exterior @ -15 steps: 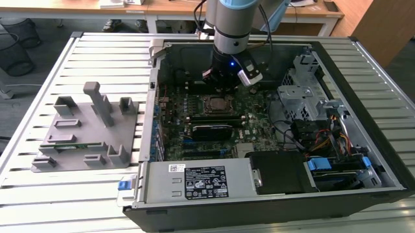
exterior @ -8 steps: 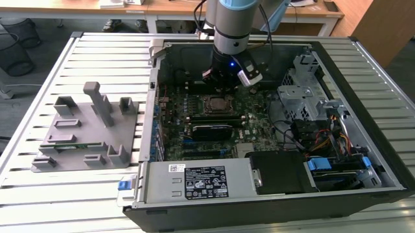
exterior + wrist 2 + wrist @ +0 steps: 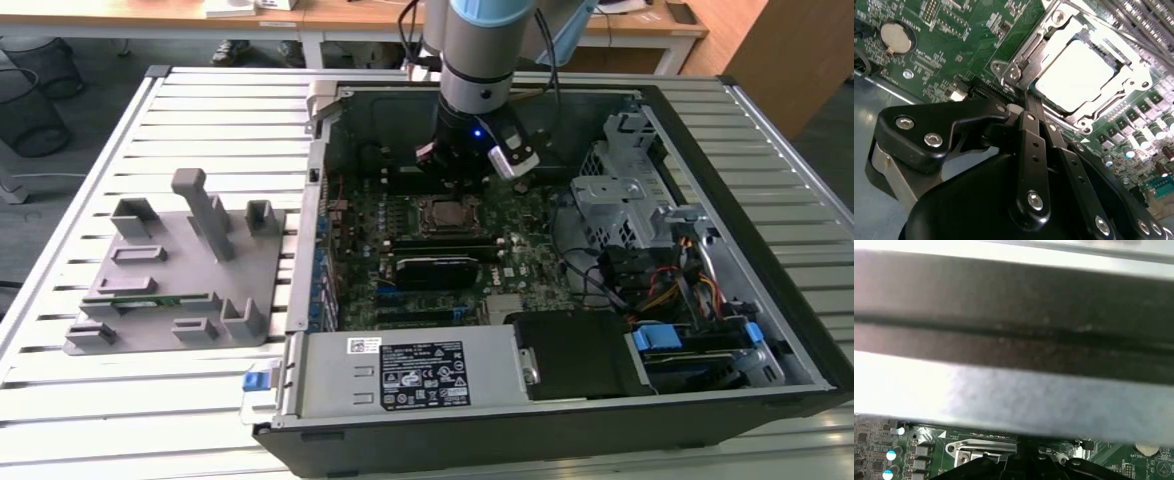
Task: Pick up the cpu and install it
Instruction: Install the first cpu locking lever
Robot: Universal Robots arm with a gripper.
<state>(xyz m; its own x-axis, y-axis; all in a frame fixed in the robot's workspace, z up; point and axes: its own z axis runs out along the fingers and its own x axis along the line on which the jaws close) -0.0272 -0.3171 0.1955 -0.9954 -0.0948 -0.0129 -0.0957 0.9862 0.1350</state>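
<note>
Install step: cpu (image 3: 1076,75) sits in mobo socket (image 3: 1024,62), retention frame over its edges. End effector (image 3: 1032,107) at socket edge, fingers pressed together, holding nothing. Seating check req'd; lever state unclear.

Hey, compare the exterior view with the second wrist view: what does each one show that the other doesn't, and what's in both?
Exterior view alone: the whole open computer case on a slatted table, and a grey holder tray on the exterior view's left.

Second wrist view alone: a round coin battery on the board, and the gripper's black linkage up close.

Both: the green motherboard, the gripper over it, and the cpu lying in the metal-framed socket.
</note>
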